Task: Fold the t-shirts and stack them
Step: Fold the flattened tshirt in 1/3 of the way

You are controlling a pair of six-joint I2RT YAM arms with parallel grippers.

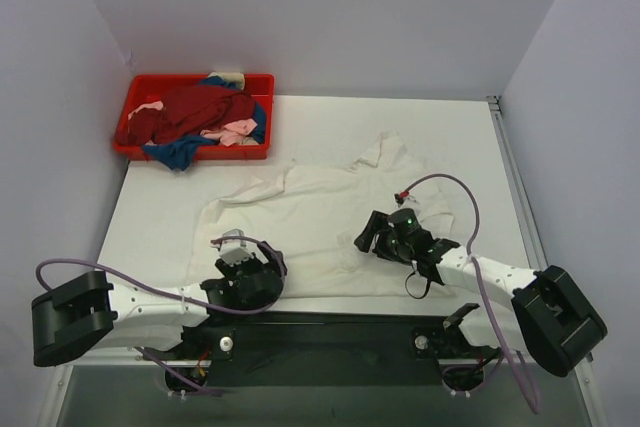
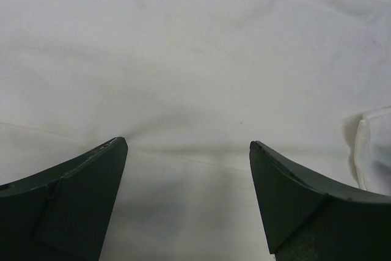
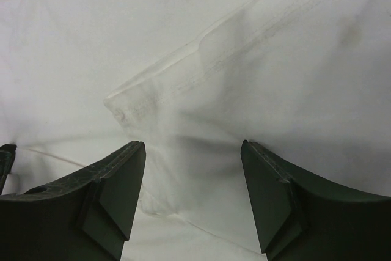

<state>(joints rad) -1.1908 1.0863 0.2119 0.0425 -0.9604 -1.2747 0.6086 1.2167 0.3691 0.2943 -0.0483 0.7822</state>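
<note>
A large cream-white t-shirt (image 1: 320, 222) lies spread on the white table (image 1: 150, 217), a little rumpled. My left gripper (image 1: 233, 245) sits low over its near-left part. In the left wrist view this gripper (image 2: 188, 145) is open, with only flat cream cloth (image 2: 195, 59) between its fingers. My right gripper (image 1: 368, 237) is over the shirt's right half. In the right wrist view it (image 3: 192, 145) is open too, straddling a folded, stitched edge of the cream shirt (image 3: 183, 84) without closing on it. The dark red (image 1: 200, 107), blue (image 1: 178, 154) and pale pink (image 1: 238, 129) t-shirts lie bunched in the tray.
The red plastic tray (image 1: 160, 78) stands at the back left corner of the table, against the wall. White walls close in the left, back and right sides. Purple cables loop from both arms near the front edge.
</note>
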